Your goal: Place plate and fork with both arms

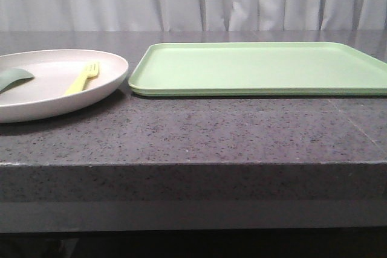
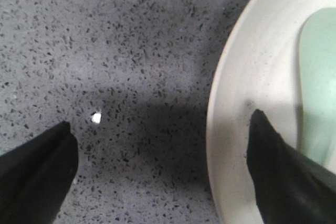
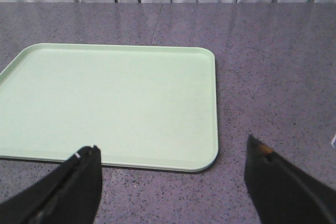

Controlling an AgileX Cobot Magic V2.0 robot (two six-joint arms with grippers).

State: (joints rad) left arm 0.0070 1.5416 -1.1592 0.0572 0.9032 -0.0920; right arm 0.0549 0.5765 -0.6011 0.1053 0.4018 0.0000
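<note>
Pale curtains are hanging behind a dark speckled worktop (image 1: 199, 131). The left pincer (image 2: 157, 166) is hovering low with its jaws spread wide and holding nothing: 1 finger is sitting over bare stone, the other over the rim of the plate (image 2: 236, 93), so the rim is lying between them. The right pincer (image 3: 170, 182) is also gaping wide and empty, pointing at the near edge of the green tray (image 3: 105, 103). From the front, the plate (image 1: 54, 86) is resting at the worktop's left end, just beside the tray (image 1: 260, 67). The fork (image 1: 81, 78) is lying inside it, tines pointing away from the robot, next to a grey-green spoon (image 1: 13, 78). The left arm is clearly nearer the plate; closing on the rim looks like the next step.
</note>
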